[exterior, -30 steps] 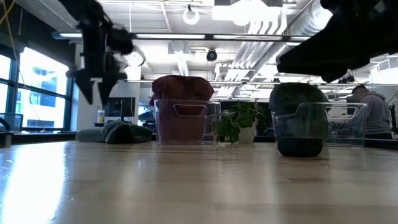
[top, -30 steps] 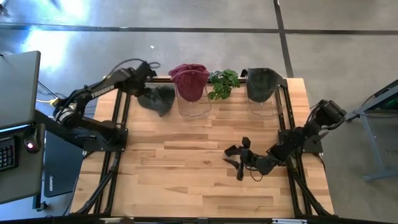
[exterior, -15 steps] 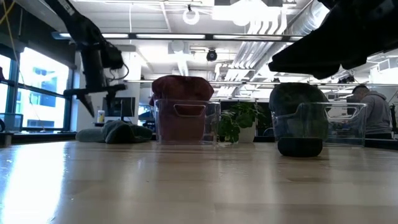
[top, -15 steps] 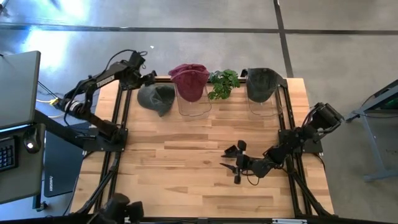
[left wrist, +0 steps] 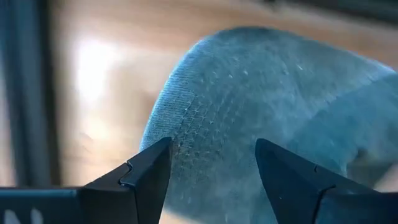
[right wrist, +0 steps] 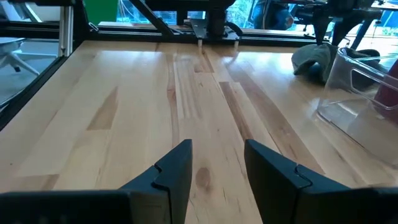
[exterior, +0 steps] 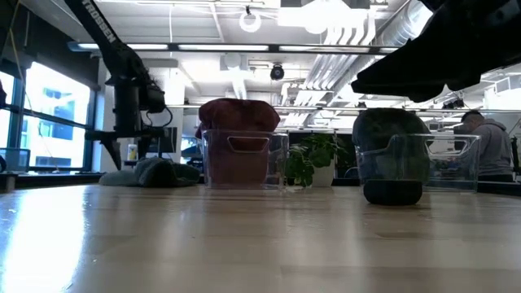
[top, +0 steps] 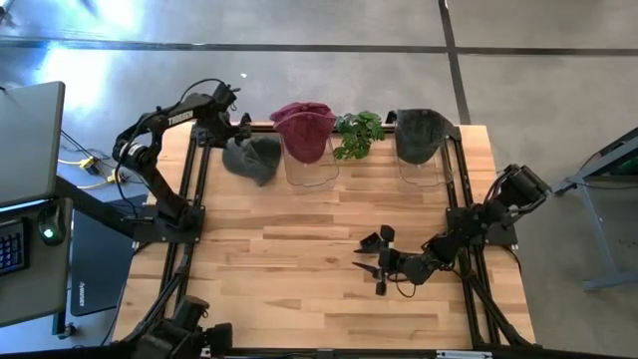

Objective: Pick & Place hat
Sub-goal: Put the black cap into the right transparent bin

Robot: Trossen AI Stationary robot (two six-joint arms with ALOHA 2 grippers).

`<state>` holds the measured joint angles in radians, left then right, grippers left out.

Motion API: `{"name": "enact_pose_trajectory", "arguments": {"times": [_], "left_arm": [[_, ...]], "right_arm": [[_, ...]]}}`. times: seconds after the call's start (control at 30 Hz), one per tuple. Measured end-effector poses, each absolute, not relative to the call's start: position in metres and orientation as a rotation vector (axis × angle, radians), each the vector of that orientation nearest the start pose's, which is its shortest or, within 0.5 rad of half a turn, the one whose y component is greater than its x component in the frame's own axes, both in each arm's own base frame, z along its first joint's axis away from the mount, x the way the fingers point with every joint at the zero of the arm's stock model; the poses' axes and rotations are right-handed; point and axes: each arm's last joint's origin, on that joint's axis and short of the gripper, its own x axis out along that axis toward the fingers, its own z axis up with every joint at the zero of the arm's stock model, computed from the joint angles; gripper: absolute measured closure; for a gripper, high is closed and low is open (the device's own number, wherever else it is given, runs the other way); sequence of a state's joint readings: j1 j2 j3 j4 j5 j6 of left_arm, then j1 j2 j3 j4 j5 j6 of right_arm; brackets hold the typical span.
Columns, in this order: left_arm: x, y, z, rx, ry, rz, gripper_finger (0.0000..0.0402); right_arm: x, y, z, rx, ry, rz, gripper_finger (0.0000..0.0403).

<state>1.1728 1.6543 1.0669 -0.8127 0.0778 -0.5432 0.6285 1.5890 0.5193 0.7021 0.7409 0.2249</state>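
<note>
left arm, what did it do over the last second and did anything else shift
The left gripper came down over the grey hat, open, leaving the hat flat on the table. The right gripper edged slightly nearer. The maroon hat and dark green hat stayed on their clear bins.

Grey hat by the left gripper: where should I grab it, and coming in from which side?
The grey hat lies loose and slumped on the table, left of the bin with the maroon hat. The left gripper, open, hangs at its far-left edge. I would probably come straight down and pinch the raised crown fold: soft cloth bunches there, while the flat edges hug the wood.
</note>
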Motion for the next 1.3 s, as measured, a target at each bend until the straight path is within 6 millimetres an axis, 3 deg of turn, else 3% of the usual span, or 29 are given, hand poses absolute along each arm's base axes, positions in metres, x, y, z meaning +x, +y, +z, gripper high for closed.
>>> {"name": "enact_pose_trajectory", "arguments": {"times": [0.13, 0.3, 0.53, 0.8, 1.3], "left_arm": [[0.109, 0.267, 0.189, -1.432, 0.971, 1.064, 0.0174], [0.110, 0.260, 0.187, -1.434, 1.032, 0.974, 0.0174], [0.112, 0.254, 0.202, -1.399, 1.095, 1.048, 0.0174], [0.125, 0.255, 0.185, -1.377, 1.162, 1.240, 0.0174], [0.127, 0.243, 0.174, -1.465, 1.387, 1.075, 0.0174]], "right_arm": [[0.237, 0.148, 0.149, -0.013, 0.274, -0.130, 0.0260], [0.237, 0.148, 0.149, -0.014, 0.275, -0.126, 0.0260], [0.237, 0.148, 0.149, -0.014, 0.275, -0.128, 0.0261], [0.237, 0.148, 0.149, -0.009, 0.275, -0.126, 0.0260], [0.237, 0.150, 0.149, -0.008, 0.287, -0.070, 0.0261]]}}
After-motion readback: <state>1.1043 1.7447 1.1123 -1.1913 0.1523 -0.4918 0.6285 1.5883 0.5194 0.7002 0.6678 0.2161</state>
